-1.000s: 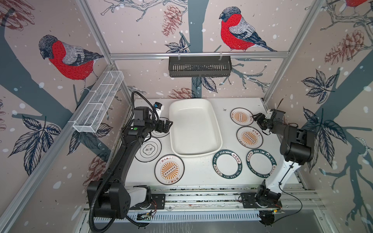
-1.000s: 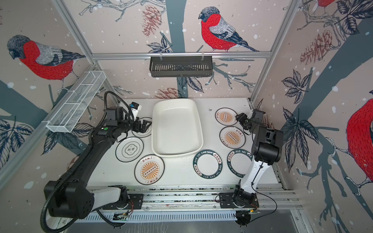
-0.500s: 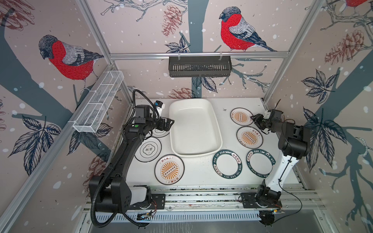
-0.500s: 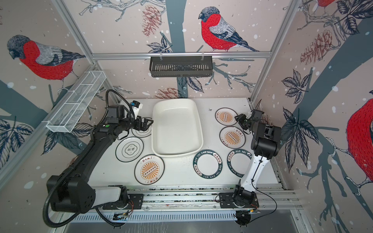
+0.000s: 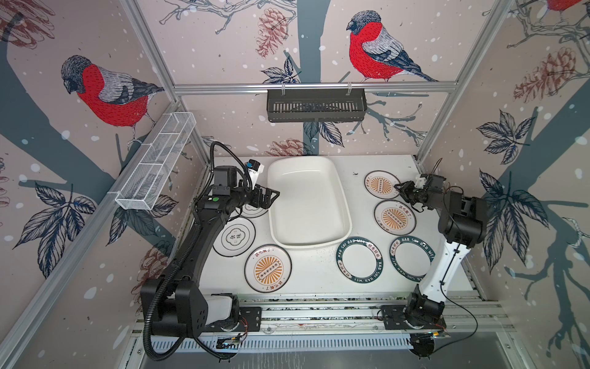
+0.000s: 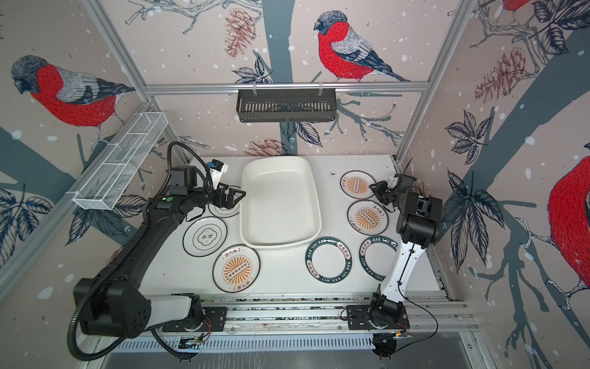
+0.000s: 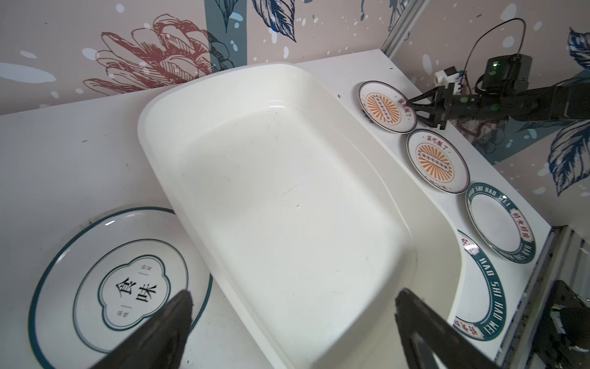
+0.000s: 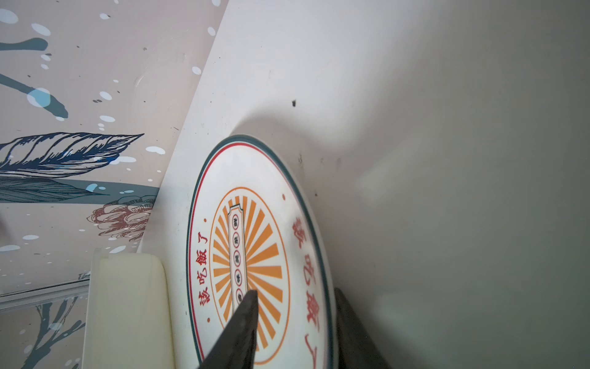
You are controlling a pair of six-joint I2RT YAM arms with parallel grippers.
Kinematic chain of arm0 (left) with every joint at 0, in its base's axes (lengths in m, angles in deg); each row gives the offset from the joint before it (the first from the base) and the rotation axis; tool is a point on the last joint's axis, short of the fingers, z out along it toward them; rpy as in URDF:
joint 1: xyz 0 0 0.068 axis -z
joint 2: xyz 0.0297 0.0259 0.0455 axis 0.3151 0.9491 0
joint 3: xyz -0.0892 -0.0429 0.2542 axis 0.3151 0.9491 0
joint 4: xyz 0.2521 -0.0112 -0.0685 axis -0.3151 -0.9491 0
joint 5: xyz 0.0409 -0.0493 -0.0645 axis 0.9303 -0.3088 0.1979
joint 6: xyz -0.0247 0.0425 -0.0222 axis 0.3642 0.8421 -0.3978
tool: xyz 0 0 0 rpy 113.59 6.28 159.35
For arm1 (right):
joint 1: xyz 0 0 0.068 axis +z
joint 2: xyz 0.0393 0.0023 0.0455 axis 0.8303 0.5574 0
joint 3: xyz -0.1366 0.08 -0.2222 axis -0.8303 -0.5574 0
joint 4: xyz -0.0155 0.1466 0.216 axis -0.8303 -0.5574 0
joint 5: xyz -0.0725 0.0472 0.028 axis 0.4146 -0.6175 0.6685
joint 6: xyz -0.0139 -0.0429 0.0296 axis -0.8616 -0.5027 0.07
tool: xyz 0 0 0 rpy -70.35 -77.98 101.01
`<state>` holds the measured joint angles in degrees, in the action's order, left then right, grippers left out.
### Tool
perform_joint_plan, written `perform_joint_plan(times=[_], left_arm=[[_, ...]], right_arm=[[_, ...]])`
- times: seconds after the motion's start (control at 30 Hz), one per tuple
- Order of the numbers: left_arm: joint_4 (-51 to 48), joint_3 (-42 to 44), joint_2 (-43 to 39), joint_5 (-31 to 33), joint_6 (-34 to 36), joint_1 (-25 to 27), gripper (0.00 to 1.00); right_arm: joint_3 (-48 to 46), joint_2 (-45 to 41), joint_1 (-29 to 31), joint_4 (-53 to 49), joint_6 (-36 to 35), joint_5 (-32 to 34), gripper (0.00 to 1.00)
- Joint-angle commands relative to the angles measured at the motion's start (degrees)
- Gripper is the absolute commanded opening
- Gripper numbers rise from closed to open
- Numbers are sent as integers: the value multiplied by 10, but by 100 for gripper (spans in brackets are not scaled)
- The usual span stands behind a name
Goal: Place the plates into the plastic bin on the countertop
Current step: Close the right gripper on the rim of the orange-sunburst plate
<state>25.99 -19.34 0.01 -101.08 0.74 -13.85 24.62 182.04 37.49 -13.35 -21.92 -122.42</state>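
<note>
Seen in both top views, the plastic bin [image 5: 308,204] lay open side up in the middle of the desk [image 5: 319,271], its long axis running from the near edge toward the back wall. The left pincer [image 5: 271,195] hung spread wide at the bin's left rim, hiding most of one plate [image 5: 255,212]. The right pincer [image 5: 399,188] reached the far sunburst plate [image 5: 380,183]. From the left wrist, the released fingers [image 7: 178,319] framed the bin lengthwise, and its rim cut off a green-rimmed plate [image 7: 491,287]. From the right wrist, the sunburst plate [image 8: 255,223] had its rim between the jaws and its lower part cropped. Whether they had clamped it, I could not tell.
</note>
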Motion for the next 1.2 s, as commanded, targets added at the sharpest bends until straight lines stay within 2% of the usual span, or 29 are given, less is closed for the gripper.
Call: perform_joint_plan(times=[0.0, 0.2, 0.6, 0.83, 1.17], left_arm=[[-1, 3, -7, -42, 7, 0, 98], [3, 6, -14, -25, 2, 0, 98], [8, 5, -22, -32, -6, 0, 98], [9, 5, -29, -29, -8, 0, 98], [14, -2, -34, -6, -17, 0, 98]], right_arm=[[-3, 9, 1, -8, 12, -10, 35], [-12, 14, 0, 17, 27, -23, 25], [-10, 4, 1, 29, 40, -37, 5], [-9, -11, 1, 56, 69, -55, 2], [-2, -81, 8, 70, 98, -72, 2]])
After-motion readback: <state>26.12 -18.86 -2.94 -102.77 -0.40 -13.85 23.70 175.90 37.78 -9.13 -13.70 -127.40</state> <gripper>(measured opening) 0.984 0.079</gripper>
